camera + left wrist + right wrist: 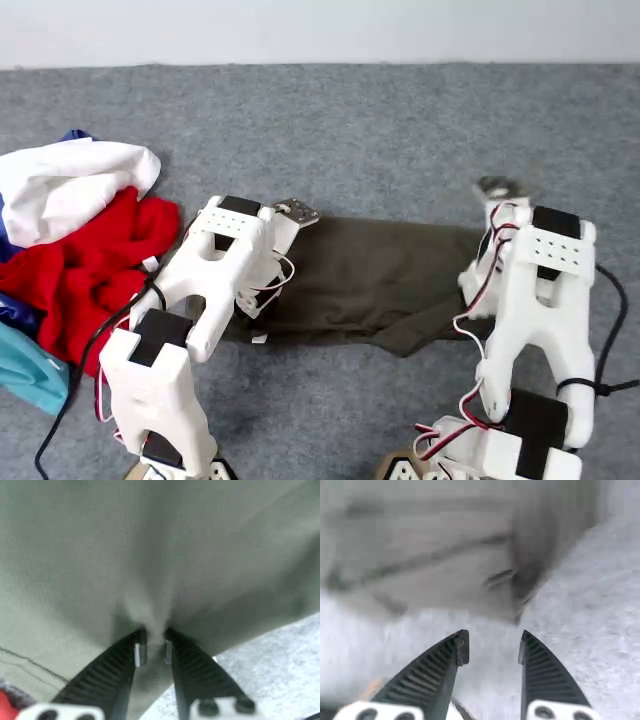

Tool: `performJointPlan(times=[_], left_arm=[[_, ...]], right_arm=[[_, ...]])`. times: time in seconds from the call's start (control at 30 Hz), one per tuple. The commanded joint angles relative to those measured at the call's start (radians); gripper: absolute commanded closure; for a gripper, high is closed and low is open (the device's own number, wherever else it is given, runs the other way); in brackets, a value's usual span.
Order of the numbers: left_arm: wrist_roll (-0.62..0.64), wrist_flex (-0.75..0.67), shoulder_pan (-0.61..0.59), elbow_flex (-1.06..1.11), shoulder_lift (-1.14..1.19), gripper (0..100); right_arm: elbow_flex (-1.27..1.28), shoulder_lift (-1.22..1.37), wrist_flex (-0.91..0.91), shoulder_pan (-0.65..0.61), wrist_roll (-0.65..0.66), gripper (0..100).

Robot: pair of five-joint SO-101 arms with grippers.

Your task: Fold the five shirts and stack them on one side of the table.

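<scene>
Left gripper [154, 651] pinches olive shirt [380, 280] | right gripper [492, 650] parted, empty | advice: grip opposite edge before folding, move both evenly

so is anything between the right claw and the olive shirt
Nothing visible. The right claw is open over the grey table, and the olive shirt lies just ahead of its tips with only table surface between them.

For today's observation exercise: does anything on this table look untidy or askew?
Yes: the heap of shirts beside the left arm is crumpled. The olive shirt lies rumpled, pinched by the left gripper.
</scene>
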Motion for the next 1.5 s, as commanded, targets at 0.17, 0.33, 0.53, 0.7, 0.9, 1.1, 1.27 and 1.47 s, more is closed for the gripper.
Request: performJointPlan(times=[0.17,0.33,0.53,0.7,0.9,1.1,1.27,1.47], left_arm=[[0.005,0.014,0.011,0.035,0.015,92],[0.005,0.014,0.011,0.035,0.015,92],[0.005,0.014,0.011,0.035,0.015,92],[0.005,0.014,0.011,0.035,0.015,92],[0.005,0.014,0.011,0.035,0.015,92],[0.005,0.014,0.011,0.035,0.015,92],[0.005,0.014,0.011,0.039,0.015,92],[-0.041,0.006,0.011,0.068,0.015,92]], right_arm=[[0.104,-0.007,0.051,-0.182,0.166,82.7],[0.138,0.002,0.012,-0.351,0.121,82.7],[0.189,0.002,-0.033,-0.455,0.092,82.7],[0.279,0.004,-0.205,-0.456,0.092,82.7],[0.33,0.004,-0.34,-0.456,0.066,82.7],[0.325,-0.005,-0.473,-0.463,-0.048,82.7],[0.259,-0.007,-0.44,-0.464,-0.072,82.7],[0.143,-0.007,-0.363,-0.458,-0.077,82.7]])
